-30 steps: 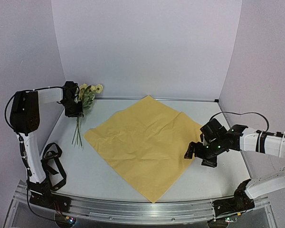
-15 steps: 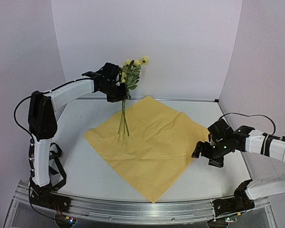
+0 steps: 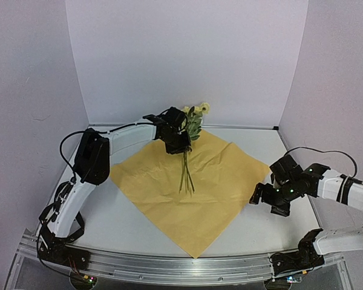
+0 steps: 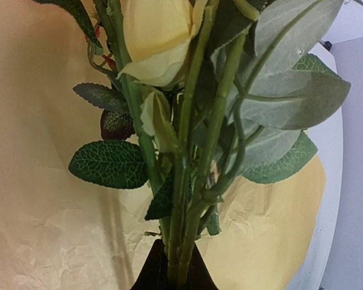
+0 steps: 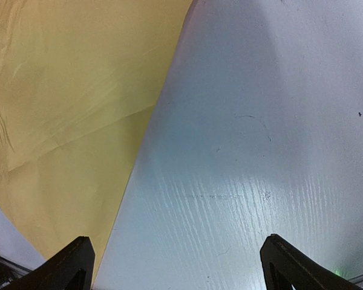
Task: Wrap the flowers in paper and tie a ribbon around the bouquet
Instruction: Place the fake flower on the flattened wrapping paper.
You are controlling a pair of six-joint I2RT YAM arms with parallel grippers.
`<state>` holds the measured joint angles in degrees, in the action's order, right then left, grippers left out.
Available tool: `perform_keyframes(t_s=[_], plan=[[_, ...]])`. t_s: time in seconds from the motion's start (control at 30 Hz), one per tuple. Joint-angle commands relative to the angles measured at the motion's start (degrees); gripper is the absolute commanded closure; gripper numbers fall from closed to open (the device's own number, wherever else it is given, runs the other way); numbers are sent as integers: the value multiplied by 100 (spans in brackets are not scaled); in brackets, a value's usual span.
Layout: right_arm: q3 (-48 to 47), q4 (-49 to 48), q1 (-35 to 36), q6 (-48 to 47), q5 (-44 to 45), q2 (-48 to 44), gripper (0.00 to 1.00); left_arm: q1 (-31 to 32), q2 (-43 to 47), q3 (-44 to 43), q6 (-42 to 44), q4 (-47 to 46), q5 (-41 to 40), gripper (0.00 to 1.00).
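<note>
1. The flowers (image 3: 194, 119): a small bunch with pale yellow blossoms, veined green leaves and long thin green stems. It is held nearly upright, blossoms uppermost, clamped at the upper stems by the left gripper (image 3: 183, 147). The stems hang over the far half of the paper; contact at the tips cannot be determined.
2. The paper (image 3: 169, 199): a yellow-orange sheet, unfolded and creased. It lies flat as a diamond, with one corner towards the near edge.

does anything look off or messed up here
Nothing spilled or broken. The paper is creased across its middle and sits turned like a diamond, not square. The flowers hang above it, clamped in the left gripper, stems dangling.
</note>
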<state>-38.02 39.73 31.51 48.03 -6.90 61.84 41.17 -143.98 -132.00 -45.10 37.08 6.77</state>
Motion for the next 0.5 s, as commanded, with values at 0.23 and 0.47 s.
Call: perform_keyframes(t_s=[0.23,0.47], plan=[[35,115,-30,-47,-11,185,2,41,-571,-462,239,-646,258,100],[-84,97,-31,-48,-100,443,2,40,-698,31,159,-782,211,100]])
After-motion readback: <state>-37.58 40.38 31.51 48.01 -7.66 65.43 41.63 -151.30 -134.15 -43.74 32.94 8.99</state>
